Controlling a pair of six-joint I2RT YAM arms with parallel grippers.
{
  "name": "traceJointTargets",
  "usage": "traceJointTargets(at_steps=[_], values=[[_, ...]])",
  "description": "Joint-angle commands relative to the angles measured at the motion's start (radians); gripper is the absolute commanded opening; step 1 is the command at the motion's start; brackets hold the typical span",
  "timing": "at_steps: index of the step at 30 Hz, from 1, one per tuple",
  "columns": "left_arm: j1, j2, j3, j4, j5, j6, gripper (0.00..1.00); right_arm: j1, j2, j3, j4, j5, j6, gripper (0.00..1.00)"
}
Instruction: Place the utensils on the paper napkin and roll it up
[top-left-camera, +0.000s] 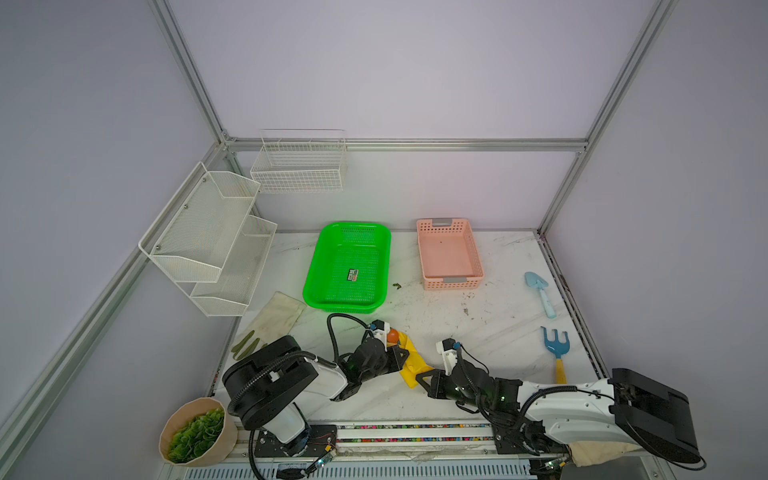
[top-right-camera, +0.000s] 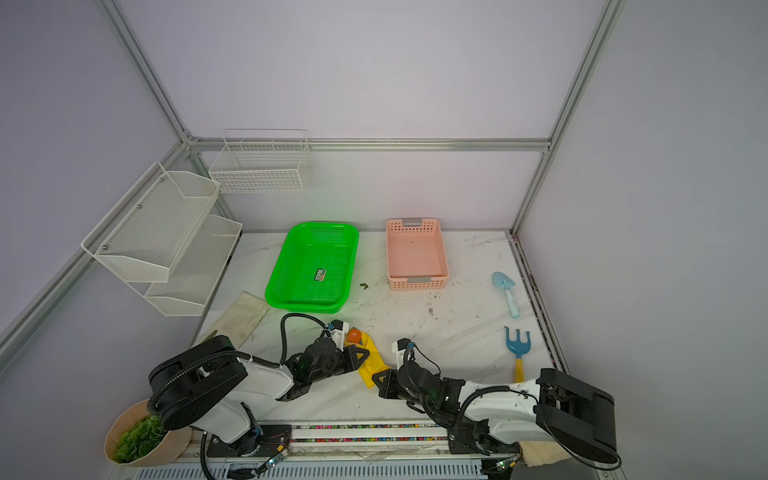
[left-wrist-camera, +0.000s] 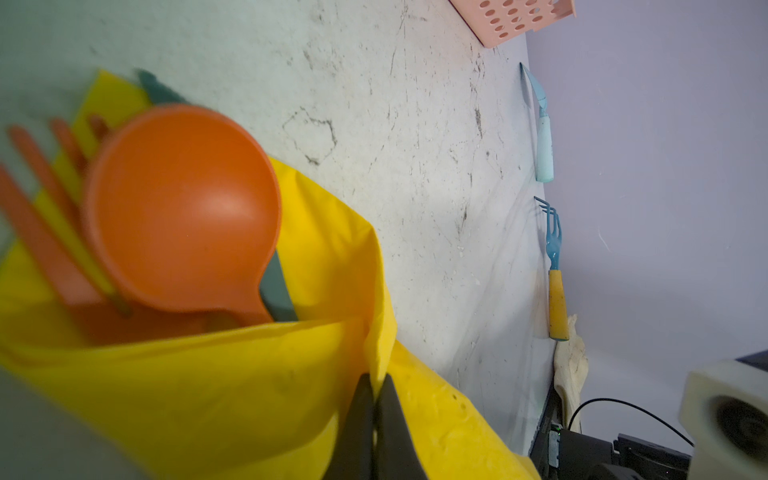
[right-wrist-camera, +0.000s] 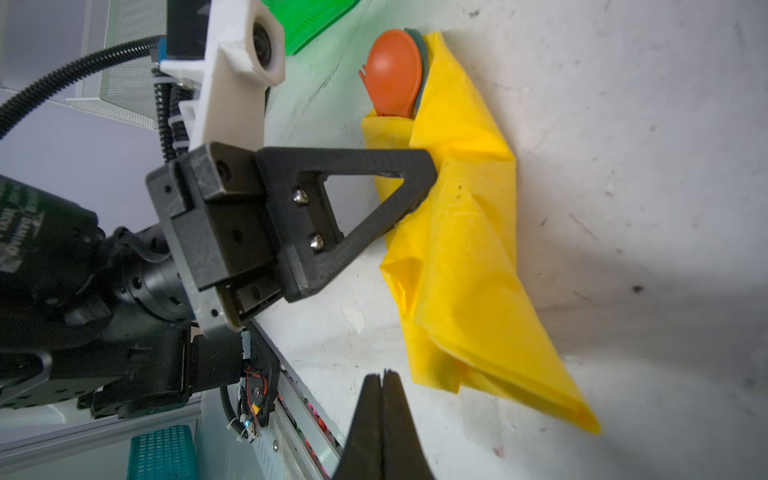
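Observation:
The yellow paper napkin (top-left-camera: 412, 366) (top-right-camera: 370, 365) lies folded into a loose bundle around the utensils near the table's front middle. An orange spoon (top-left-camera: 392, 335) (left-wrist-camera: 183, 208) (right-wrist-camera: 392, 70) sticks out of its far end. In the left wrist view an orange fork (left-wrist-camera: 37, 208) and a dull teal piece (left-wrist-camera: 278, 291) lie beside the spoon. My left gripper (top-left-camera: 405, 354) (left-wrist-camera: 376, 382) is shut on a raised fold of the napkin (left-wrist-camera: 249, 395). My right gripper (top-left-camera: 417, 376) (right-wrist-camera: 382, 376) is shut and empty, just short of the napkin's (right-wrist-camera: 457, 249) near end.
A green basket (top-left-camera: 311, 270) and a pink basket (top-left-camera: 453, 284) stand at the back. A light blue shovel (top-left-camera: 540, 293) and a blue rake (top-left-camera: 555, 347) lie at the right edge. Cream gloves (top-left-camera: 278, 316), wire shelves (top-left-camera: 208, 237) and a plant pot (top-left-camera: 195, 432) are on the left.

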Motion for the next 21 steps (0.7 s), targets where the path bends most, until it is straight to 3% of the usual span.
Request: traceJointTargets(at_steps=[1, 21], values=[[0.009, -0.026, -0.027, 0.025, 0.006, -0.009, 0.05, 0.006, 0.034, 0.013, 0.061, 0.037, 0.031, 0.0], [0.028, -0.018, -0.041, 0.073, 0.051, -0.027, 0.05, 0.005, 0.131, 0.004, 0.065, 0.118, 0.089, 0.0]])
